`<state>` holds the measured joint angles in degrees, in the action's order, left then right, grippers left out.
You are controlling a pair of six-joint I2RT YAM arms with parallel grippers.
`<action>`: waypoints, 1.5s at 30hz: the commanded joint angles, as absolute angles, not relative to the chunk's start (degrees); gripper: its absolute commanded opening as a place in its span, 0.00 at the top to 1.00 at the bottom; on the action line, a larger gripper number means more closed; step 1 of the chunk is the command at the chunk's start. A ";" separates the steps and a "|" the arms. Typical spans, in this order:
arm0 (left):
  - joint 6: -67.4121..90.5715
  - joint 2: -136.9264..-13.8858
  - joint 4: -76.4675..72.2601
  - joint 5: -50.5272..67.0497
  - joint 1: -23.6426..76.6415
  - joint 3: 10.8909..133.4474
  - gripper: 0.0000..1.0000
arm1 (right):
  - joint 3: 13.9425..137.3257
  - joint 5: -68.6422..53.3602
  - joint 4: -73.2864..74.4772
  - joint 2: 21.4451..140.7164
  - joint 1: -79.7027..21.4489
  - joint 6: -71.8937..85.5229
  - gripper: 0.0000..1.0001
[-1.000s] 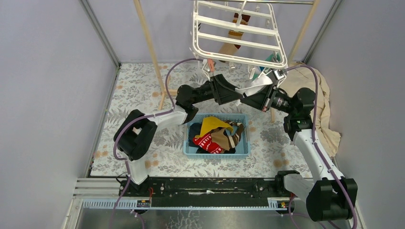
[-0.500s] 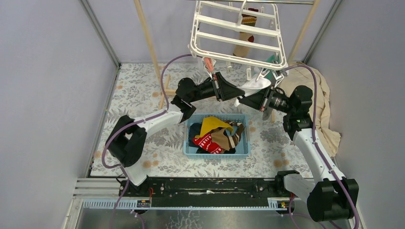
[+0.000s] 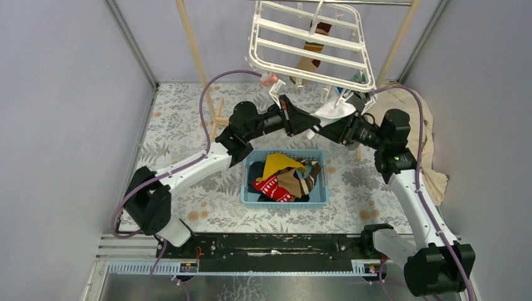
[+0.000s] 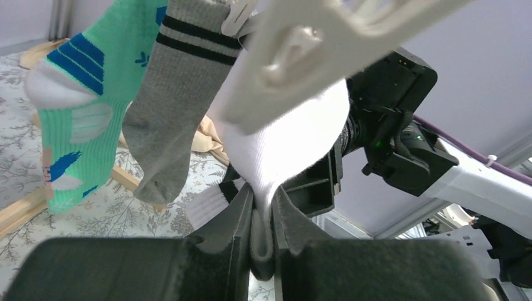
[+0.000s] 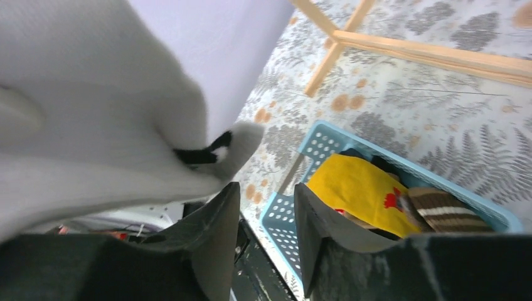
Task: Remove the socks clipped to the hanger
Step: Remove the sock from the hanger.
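Note:
The white hanger (image 3: 313,44) hangs at the top centre, a brown-striped sock (image 3: 312,49) and a teal sock (image 3: 359,78) dangling under it. A white sock (image 3: 332,111) hangs from a clip (image 4: 295,56) on its near edge. My left gripper (image 3: 309,122) is shut on this white sock (image 4: 282,144), the fabric pinched between its fingers (image 4: 263,195). My right gripper (image 3: 319,130) faces it from the right, open (image 5: 266,188), with the white sock (image 5: 94,125) lying against its left finger. A green sock (image 4: 75,113) and a grey sock (image 4: 175,106) hang alongside.
A blue basket (image 3: 285,175) holding several socks, a yellow one (image 5: 357,188) on top, sits on the floral mat below both grippers. Wooden rack poles (image 3: 194,56) stand left and right of the hanger. A beige cloth (image 3: 426,144) lies at the right wall.
My left gripper has closed on the white sock. My right gripper, shut a moment ago, has opened off the sock.

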<state>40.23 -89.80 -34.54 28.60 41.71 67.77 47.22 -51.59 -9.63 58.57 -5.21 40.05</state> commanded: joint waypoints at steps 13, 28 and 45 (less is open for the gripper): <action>22.46 -83.94 -23.93 9.58 48.48 69.62 1.00 | 63.29 -22.19 30.73 47.21 -5.36 23.25 0.00; 12.12 -82.98 -21.13 -3.85 53.86 69.81 1.00 | 67.52 -13.40 25.33 40.62 -5.36 31.74 0.31; 5.94 -85.76 -22.65 -11.79 56.94 69.95 1.00 | 76.65 -10.84 22.75 51.31 -5.36 34.58 0.42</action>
